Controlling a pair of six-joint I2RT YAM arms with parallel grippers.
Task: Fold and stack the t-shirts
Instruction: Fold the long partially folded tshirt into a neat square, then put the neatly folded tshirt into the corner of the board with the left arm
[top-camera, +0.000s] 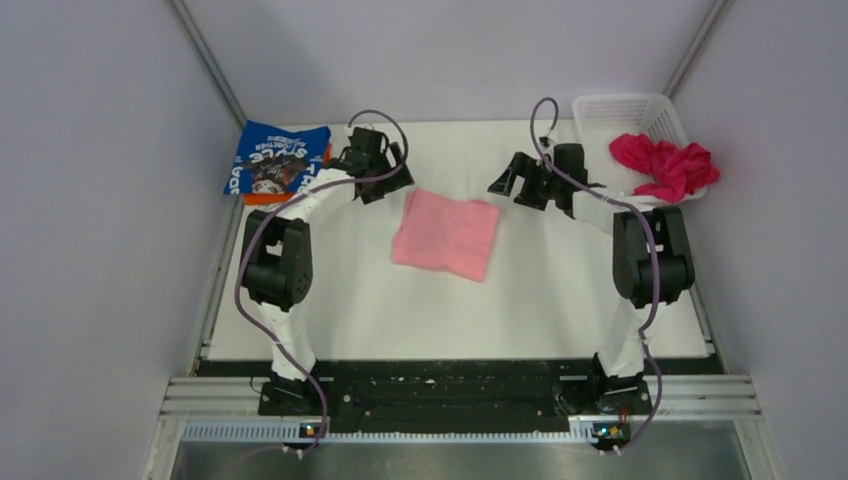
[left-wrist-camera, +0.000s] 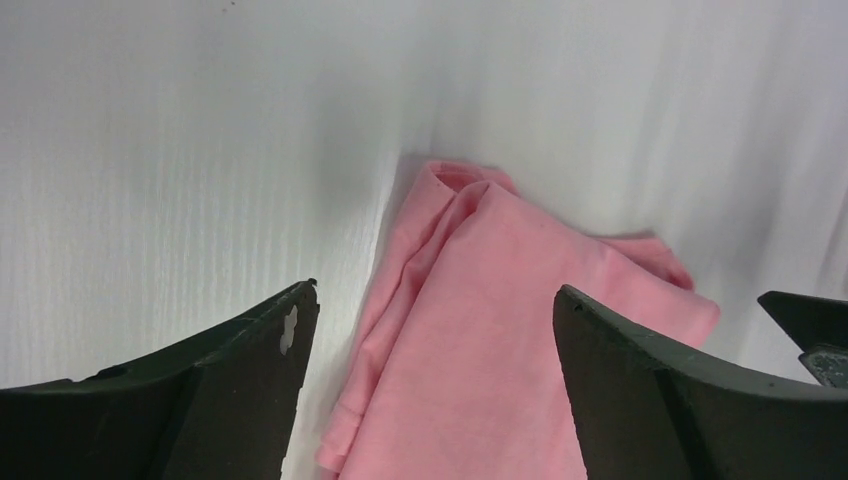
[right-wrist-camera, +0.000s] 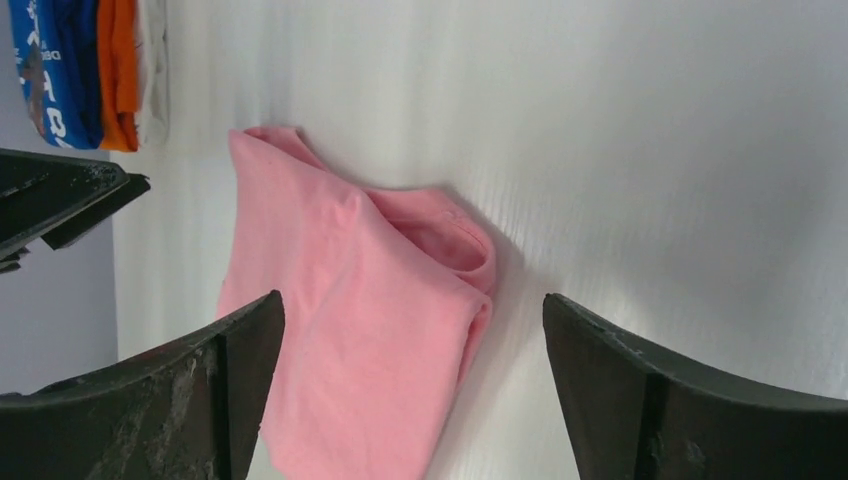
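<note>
Across the white table (top-camera: 450, 310), the work splits into three zones, and the layout suggests a sorting order. At the far right corner stands the white lattice basket (top-camera: 625, 105), with the magenta t-shirt (top-camera: 665, 163) lying crumpled over its near rim, apparently waiting its turn. In the middle of the table lies the light pink t-shirt (top-camera: 447, 234), folded into a rough rectangle with its collar end turned toward the back; judging by that shape, folding looks finished and it is ready to be carried to the pile. At the far left corner sits that pile: the blue t-shirt (top-camera: 280, 158) with white lettering on top and the orange t-shirt (right-wrist-camera: 118, 70) under it, only its edge showing. The left gripper (left-wrist-camera: 435, 295) and the right gripper (right-wrist-camera: 413, 297) hover on either side of the pink shirt's far edge, both with jaws spread wide and holding nothing, the left one probably about to take a corner.
</note>
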